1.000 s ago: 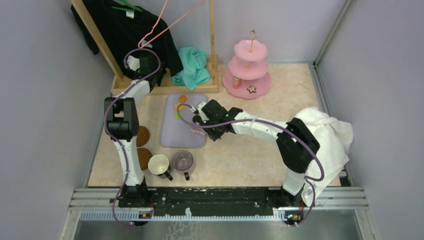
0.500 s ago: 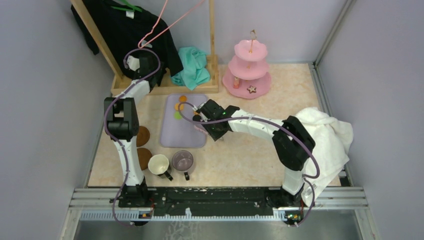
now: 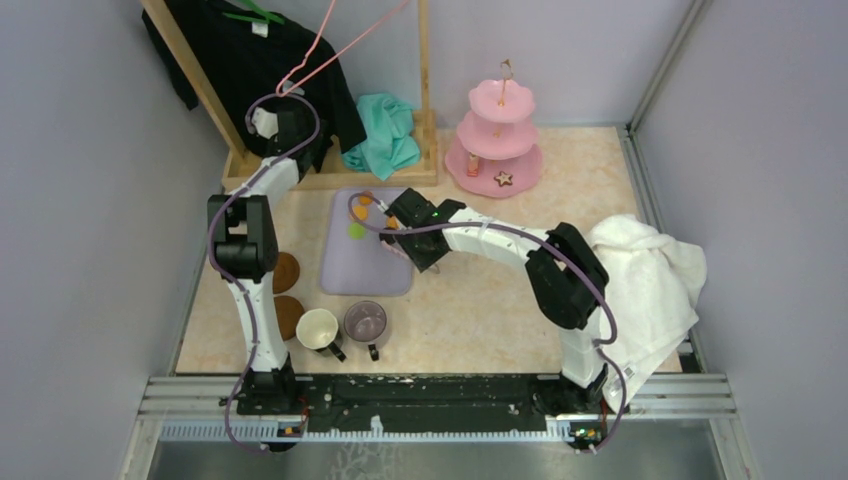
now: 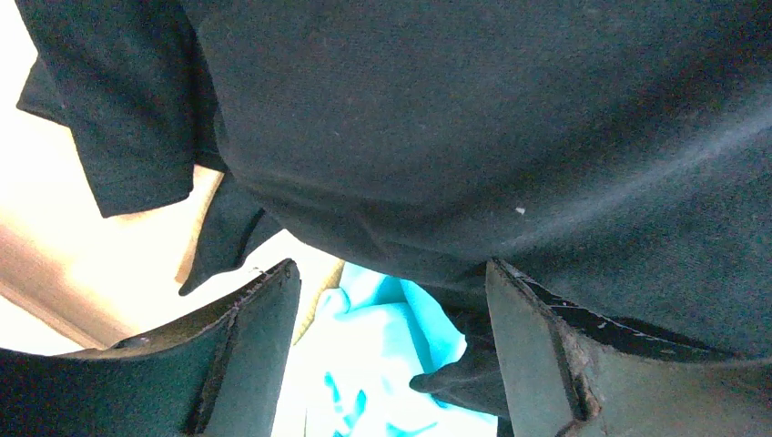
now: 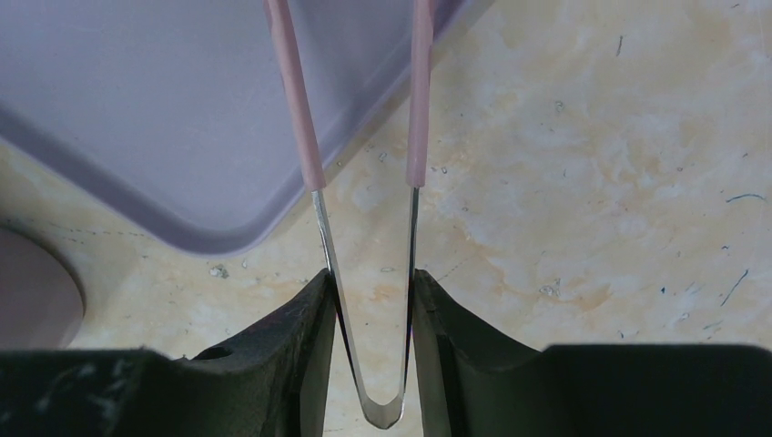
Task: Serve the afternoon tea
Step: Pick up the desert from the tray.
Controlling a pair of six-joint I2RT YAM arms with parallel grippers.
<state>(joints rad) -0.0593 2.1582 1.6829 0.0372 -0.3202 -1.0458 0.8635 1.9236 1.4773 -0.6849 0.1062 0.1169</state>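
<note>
The right claw (image 3: 404,243) pinches pink-tipped tongs (image 5: 293,109) near their metal bend. Their long arms run straight out from it, across a corner of the lavender tray (image 3: 365,268). The tips are out of view, so I cannot tell whether they carry anything. The green round (image 3: 355,231) and orange rounds (image 3: 360,208) lie on the tray just left of this claw. The pink three-tier stand (image 3: 500,140) stands at the back of the table. The left claw (image 4: 391,296) is spread, empty, against a black garment (image 4: 473,118), so the right arm looks nearer.

Shiny metal tongs (image 5: 420,91), matt lilac tray (image 5: 137,109), smooth pink stand (image 3: 525,160), soft black cloth (image 4: 455,137)
</note>
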